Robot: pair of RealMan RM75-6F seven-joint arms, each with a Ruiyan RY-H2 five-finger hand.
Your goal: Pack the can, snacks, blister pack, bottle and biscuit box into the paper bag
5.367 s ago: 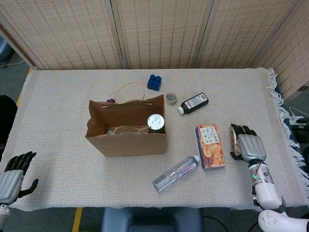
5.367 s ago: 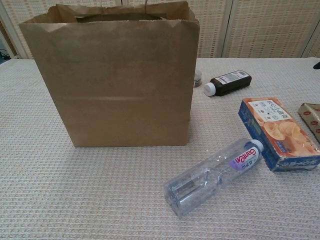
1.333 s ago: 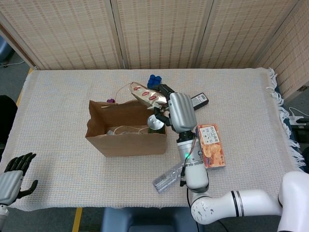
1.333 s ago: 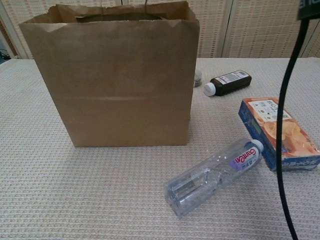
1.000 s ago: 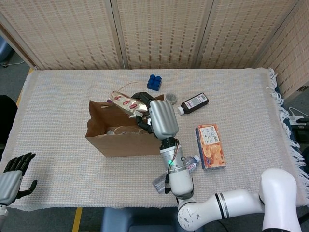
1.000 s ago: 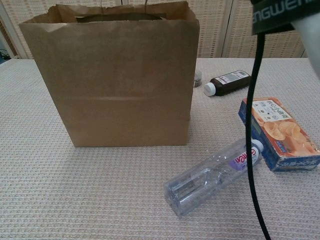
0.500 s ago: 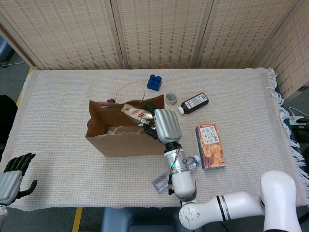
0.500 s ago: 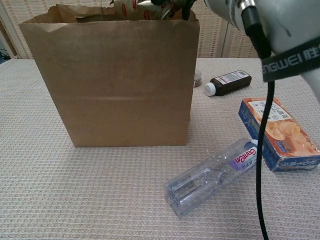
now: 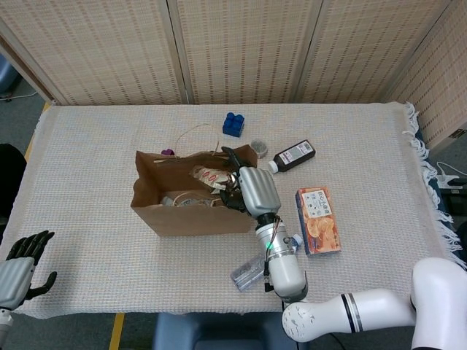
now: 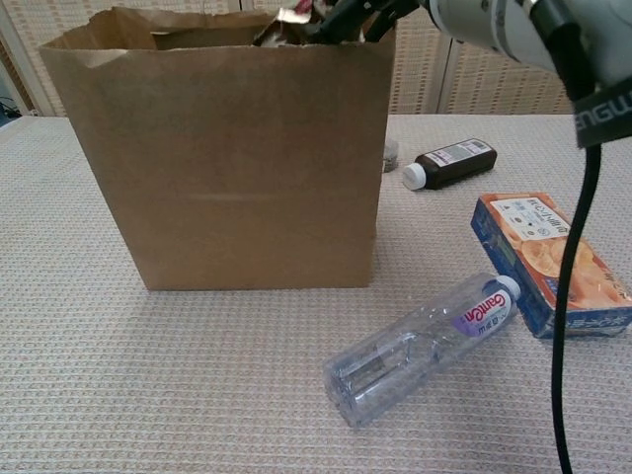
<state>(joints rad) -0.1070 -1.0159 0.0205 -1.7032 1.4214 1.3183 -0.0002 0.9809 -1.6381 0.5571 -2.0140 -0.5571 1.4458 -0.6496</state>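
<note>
Right hand: right hand (image 9: 252, 191) reaches into the open top of the paper bag (image 9: 191, 217), fingers open, letting go of the snack packet (image 9: 210, 176), which sits inside the bag mouth.
Left hand: left hand (image 9: 20, 266) at the table's near left corner, fingers spread, holding nothing.
Head view only: bag interior, blue block (image 9: 233, 124), left hand.
Chest view only: packet tip (image 10: 291, 22) just above the rim.
Still on table: water bottle (image 10: 420, 346), biscuit box (image 10: 548, 262) beside it; brown bottle (image 10: 452, 161) lying farther back.
Surface: woven beige cloth (image 9: 87, 146).
Room: reed screens (image 9: 241, 47) behind.
</note>
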